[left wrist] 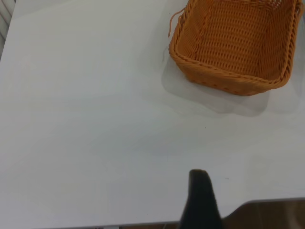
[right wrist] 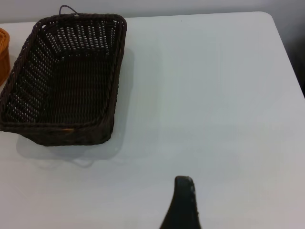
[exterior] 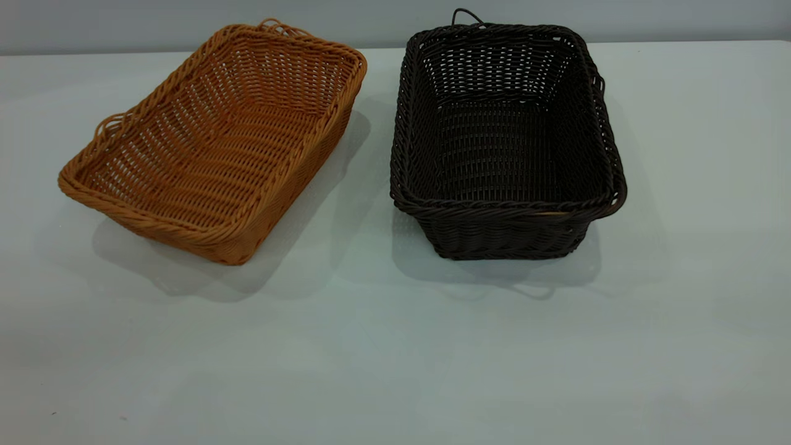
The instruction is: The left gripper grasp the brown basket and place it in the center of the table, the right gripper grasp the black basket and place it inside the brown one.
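Note:
The brown basket (exterior: 216, 142) stands empty on the table (exterior: 395, 346) at the back left, turned at an angle. The black basket (exterior: 503, 142) stands empty to its right, a gap between them. Neither gripper shows in the exterior view. In the left wrist view, the left gripper (left wrist: 200, 200) shows only as a dark tip above the table's edge, far from the brown basket (left wrist: 233, 47). In the right wrist view, the right gripper (right wrist: 183, 205) shows as a dark tip over bare table, apart from the black basket (right wrist: 64, 81).
The table's edge and the brown floor (left wrist: 271, 214) beyond it lie close to the left gripper. A sliver of the brown basket (right wrist: 2, 52) shows beside the black one in the right wrist view. A grey wall (exterior: 395, 18) runs behind the table.

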